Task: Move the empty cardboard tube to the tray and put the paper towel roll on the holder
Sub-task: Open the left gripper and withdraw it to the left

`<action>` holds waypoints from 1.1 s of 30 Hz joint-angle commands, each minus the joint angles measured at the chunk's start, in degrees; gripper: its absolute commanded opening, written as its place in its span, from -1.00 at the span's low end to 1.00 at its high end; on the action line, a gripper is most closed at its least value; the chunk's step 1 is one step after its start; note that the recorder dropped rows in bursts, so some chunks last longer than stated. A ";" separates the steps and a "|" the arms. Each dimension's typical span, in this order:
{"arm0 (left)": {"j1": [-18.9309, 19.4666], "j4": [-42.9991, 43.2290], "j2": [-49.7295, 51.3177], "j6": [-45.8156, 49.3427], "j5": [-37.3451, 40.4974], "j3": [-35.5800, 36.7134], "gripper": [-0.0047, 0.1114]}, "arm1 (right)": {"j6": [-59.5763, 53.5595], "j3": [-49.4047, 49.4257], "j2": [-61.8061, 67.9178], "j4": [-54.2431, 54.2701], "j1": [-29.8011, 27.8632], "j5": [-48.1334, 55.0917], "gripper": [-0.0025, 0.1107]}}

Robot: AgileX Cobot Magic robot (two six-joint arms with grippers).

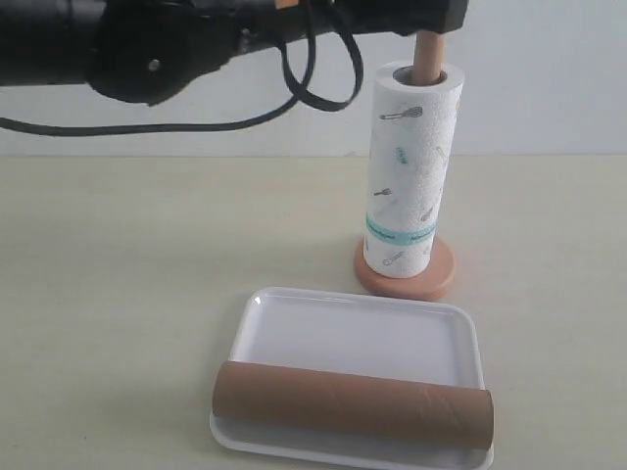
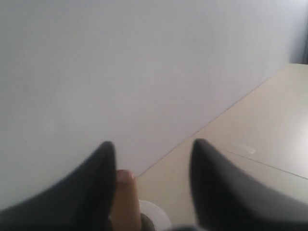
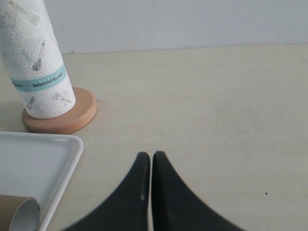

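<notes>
The paper towel roll [image 1: 411, 176] stands upright on the holder [image 1: 405, 277]; the dowel top [image 1: 428, 59] pokes out of its core. The empty cardboard tube [image 1: 353, 403] lies across the near end of the tray [image 1: 362, 328]. My left gripper [image 2: 151, 149] hovers open just above the roll, the dowel top [image 2: 126, 179] beside one finger and the roll's rim [image 2: 159, 214] below; nothing is held. In the exterior view only its black body [image 1: 392, 15] shows. My right gripper [image 3: 151, 156] is shut and empty over bare table, right of the tray [image 3: 43, 163], roll [image 3: 36, 62] and tube end [image 3: 21, 214].
The left arm and its looping cable [image 1: 313, 73] stretch across the top from the left. A pale wall rises behind the beige table [image 1: 118, 274]. The holder's disc base [image 3: 62, 118] sits just behind the tray's far corner.
</notes>
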 commanded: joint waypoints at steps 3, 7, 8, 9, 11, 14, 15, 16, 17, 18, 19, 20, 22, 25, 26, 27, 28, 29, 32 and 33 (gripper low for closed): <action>0.00 0.84 -8.89 -1.33 8.99 4.58 -0.85 | 0.00 -0.02 -0.25 -0.16 0.17 -0.17 -0.94; -0.26 0.32 -14.14 -1.33 22.27 6.77 -0.85 | 0.00 -0.02 -0.25 -0.16 0.17 -0.17 -0.94; -0.26 -0.32 -15.30 -1.33 26.46 7.24 -0.85 | 0.00 -0.02 -0.25 -0.16 0.17 -0.17 -0.94; -0.26 -1.34 -16.79 -1.33 30.44 7.91 -0.85 | 0.00 -0.02 -0.25 -0.16 0.17 -0.17 -0.94; -0.26 -3.14 -19.68 -1.33 36.65 9.20 -0.85 | 0.00 -0.02 -0.25 -0.16 0.17 -0.17 -0.94; -0.26 -5.76 -24.44 -1.33 43.80 11.51 -0.85 | 0.00 -0.02 -0.25 -0.16 0.17 -0.41 -0.94; -0.26 -6.17 -25.85 -1.33 46.54 12.03 -0.85 | 0.00 -0.02 -0.25 -0.16 0.17 -0.41 -0.94; -0.26 -6.17 -27.10 -1.33 49.83 12.19 -0.85 | 0.00 -0.02 -0.25 -0.16 0.17 -0.31 -0.94; -0.26 -6.17 -27.99 -1.33 53.20 12.30 -0.85 | 0.00 -0.02 -0.25 -0.16 0.17 -0.31 -0.94; -0.26 -6.17 -28.89 -1.33 56.25 12.30 -0.85 | 0.00 -0.02 -0.25 -0.16 0.17 -0.31 -0.94; -0.26 -6.06 -29.77 -1.33 58.48 12.30 -0.85 | 0.00 -0.02 -0.25 -0.16 0.17 -0.31 -0.94; -0.26 -5.70 -30.48 -1.33 60.25 12.30 -0.85 | 0.00 -0.02 -0.25 -0.16 0.17 -0.31 -0.94; -0.26 -5.39 -31.40 -1.33 61.57 12.30 -0.85 | 0.00 -0.02 -0.25 -0.16 0.17 -0.31 -0.94; -0.26 -5.39 -32.43 -1.33 60.68 12.30 -0.85 | 0.00 -0.02 -0.25 -0.16 0.17 -0.31 -0.94; -0.26 -5.39 -32.72 -1.33 60.26 12.30 -0.85 | 0.00 -0.02 -0.25 -0.16 0.17 -0.31 -0.94; -0.26 -5.39 -32.70 -1.33 60.12 12.30 -0.85 | 0.00 -0.02 -0.25 -0.16 0.17 -0.31 -0.94; -0.26 -5.39 -32.70 -1.33 59.97 12.30 -0.85 | 0.00 -0.02 -0.25 -0.16 0.17 -0.31 -0.94; -0.26 -5.39 -32.70 -1.33 59.97 12.30 -0.85 | 0.00 -0.02 -0.25 -0.16 0.17 -0.31 -0.94; -0.36 -5.39 -32.70 -1.33 59.99 12.30 -0.85 | 0.00 -0.02 -0.25 -0.16 0.17 -0.31 -0.94; -0.39 -5.64 -33.02 -1.33 59.99 12.30 -0.85 | 0.00 -0.02 -0.25 -0.16 0.17 -0.31 -0.94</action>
